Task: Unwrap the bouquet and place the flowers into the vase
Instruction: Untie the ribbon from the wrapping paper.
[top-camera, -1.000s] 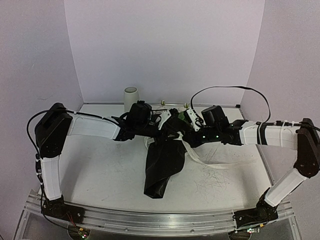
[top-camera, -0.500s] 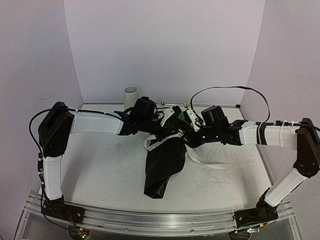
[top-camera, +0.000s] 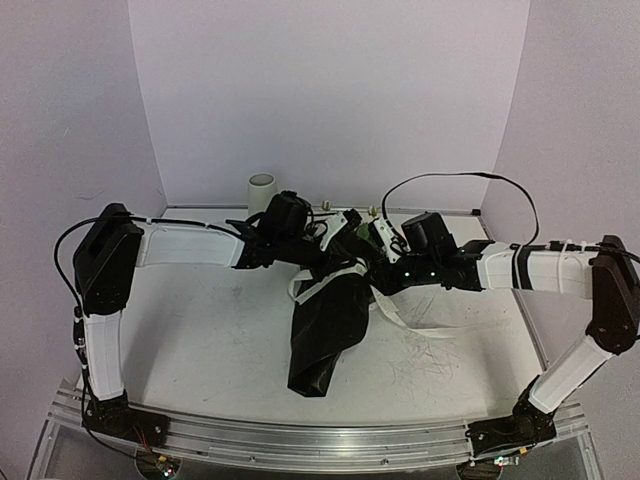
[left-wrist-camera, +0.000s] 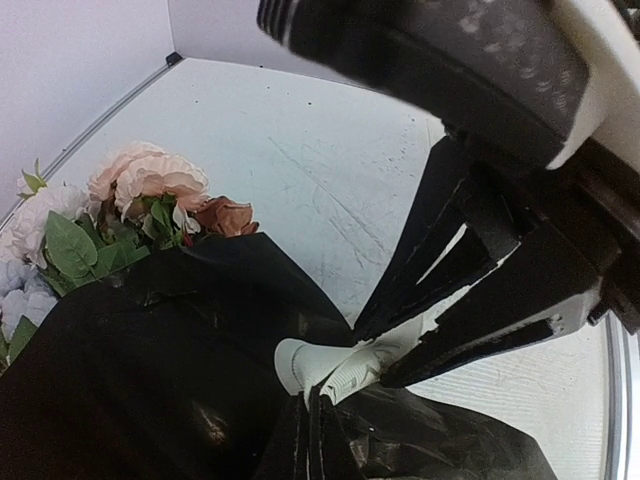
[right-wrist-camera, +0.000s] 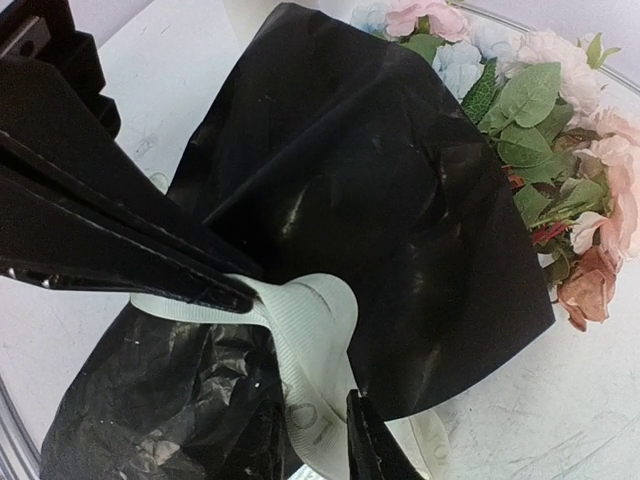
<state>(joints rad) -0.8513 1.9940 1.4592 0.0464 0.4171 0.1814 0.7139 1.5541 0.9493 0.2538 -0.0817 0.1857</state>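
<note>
My left gripper (left-wrist-camera: 368, 358) is clenched on the cream ribbon (left-wrist-camera: 310, 365). My right gripper (right-wrist-camera: 300, 350) straddles it, and I cannot tell whether it grips. Uneven pulling could drag the bouquet (right-wrist-camera: 360, 170) toward the table (top-camera: 200, 330) back edge.

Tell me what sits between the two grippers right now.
The bouquet, at its tied waist. The left gripper pinches the cream ribbon there and the right gripper straddles it, clearest in both wrist views.

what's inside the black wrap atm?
Pink, peach and pale blue flowers with green leaves stick out of the black wrap's open end. Their stems are covered by the paper, cinched by the cream ribbon.
</note>
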